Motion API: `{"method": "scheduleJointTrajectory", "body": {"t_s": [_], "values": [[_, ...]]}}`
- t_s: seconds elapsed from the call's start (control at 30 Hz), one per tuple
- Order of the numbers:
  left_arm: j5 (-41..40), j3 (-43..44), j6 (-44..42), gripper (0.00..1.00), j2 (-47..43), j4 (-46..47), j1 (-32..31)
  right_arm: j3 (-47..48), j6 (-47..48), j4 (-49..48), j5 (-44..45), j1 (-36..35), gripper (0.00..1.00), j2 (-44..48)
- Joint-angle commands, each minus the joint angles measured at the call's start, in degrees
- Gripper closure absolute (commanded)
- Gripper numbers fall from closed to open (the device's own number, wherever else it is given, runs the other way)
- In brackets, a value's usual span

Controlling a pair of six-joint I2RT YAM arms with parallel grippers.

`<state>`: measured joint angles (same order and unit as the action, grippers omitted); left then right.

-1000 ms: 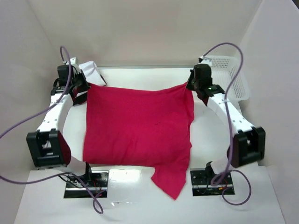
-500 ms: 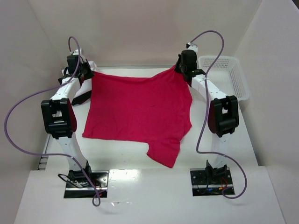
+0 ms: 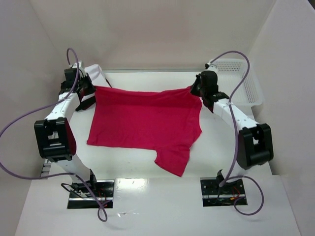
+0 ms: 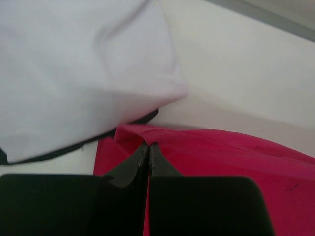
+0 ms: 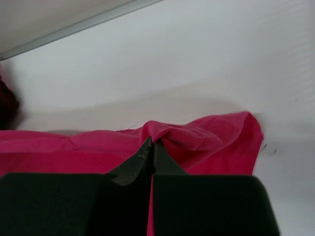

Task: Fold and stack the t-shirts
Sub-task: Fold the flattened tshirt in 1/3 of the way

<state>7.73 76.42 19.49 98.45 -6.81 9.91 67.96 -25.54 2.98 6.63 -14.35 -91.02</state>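
Note:
The red t-shirt [image 3: 145, 123] is spread over the middle of the table, one sleeve pointing toward the near edge. My left gripper [image 3: 92, 90] is shut on its far left corner [image 4: 147, 140]. My right gripper [image 3: 195, 90] is shut on its far right corner [image 5: 167, 132]. Both hold the far edge low over the table. A folded white t-shirt [image 4: 74, 69] lies at the far left, just behind the left gripper, on top of a black t-shirt of which only a thin edge [image 4: 59, 152] shows.
A white plastic mesh basket [image 3: 243, 78] stands at the far right against the wall. White walls close in the table on three sides. Purple cables loop from both arms.
Both grippers lowered the shirt's far edge and carried it farther back, dragging the shirt away from the near edge, then lifted it a little.

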Motion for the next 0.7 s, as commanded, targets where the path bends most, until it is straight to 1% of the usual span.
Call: {"method": "scheduleJointTrajectory", "body": {"t_s": [0.0,0.07,0.1,0.2,0.23,0.27,0.3,0.33,0.37,0.4,0.5,0.53,0.67], "values": [[-1.47,-5.91,-0.07,1.0,-5.37,-2.67,0.37,-5.81,-4.95,1.05,-2.5,0.02,1.0,7.5],[-2.62,-7.77,0.99,1.0,-7.66,-3.91,0.37,-10.02,-6.36,2.28,-2.5,-1.55,1.0,10.33],[-2.63,-8.48,0.99,1.0,-8.27,-5.57,0.37,-11.26,-6.36,3.94,-3.2,-1.56,1.0,12.78],[-3.32,-10.59,1.52,1.0,-11.52,-8.83,0.37,-14.34,-7.59,8.86,-5.66,-1.56,1.0,15.78],[-3.33,-11.11,1.52,1.0,-11.53,-9.36,0.37,-14.35,-7.59,9.58,-6.97,-1.56,0.98,16.31],[-3.33,-11.12,1.52,1.0,-12.14,-10.76,0.37,-15.05,-6.9,10.54,-8.64,-1.56,0.93,16.32],[-4.72,-11.73,3.09,0.9,-12.93,-12.86,0.37,-15.05,-6.28,13.25,-9.53,-1.56,0.5,16.93],[-4.74,-11.74,3.1,0.51,-13.89,-12.88,0.37,-14.27,-6.28,15.54,-9.53,-1.56,0.21,17.45],[-4.74,-11.74,3.62,0.3,-14.6,-12.88,0.37,-13.13,-5.58,16.26,-7.79,-1.56,0.16,18.07],[-5.26,-11.21,3.63,0.24,-14.61,-13.4,0.37,-12.42,-5.57,16.79,-6.56,-1.56,0.11,19.03],[-5.88,-9.28,4.42,0.15,-14.61,-13.93,0.37,-7.95,-4.26,19.06,-4.97,-1.56,0.0,20.09],[-5.88,-8.14,4.94,0.11,-14.61,-13.93,0.37,-6.02,-4.26,19.08,-4.96,-1.56,0.0,20.1],[-3.69,-8.13,4.95,0.1,-14.61,-13.32,0.37,-6.09,-3.02,16.8,-4.96,-1.56,0.0,18.61]]}}
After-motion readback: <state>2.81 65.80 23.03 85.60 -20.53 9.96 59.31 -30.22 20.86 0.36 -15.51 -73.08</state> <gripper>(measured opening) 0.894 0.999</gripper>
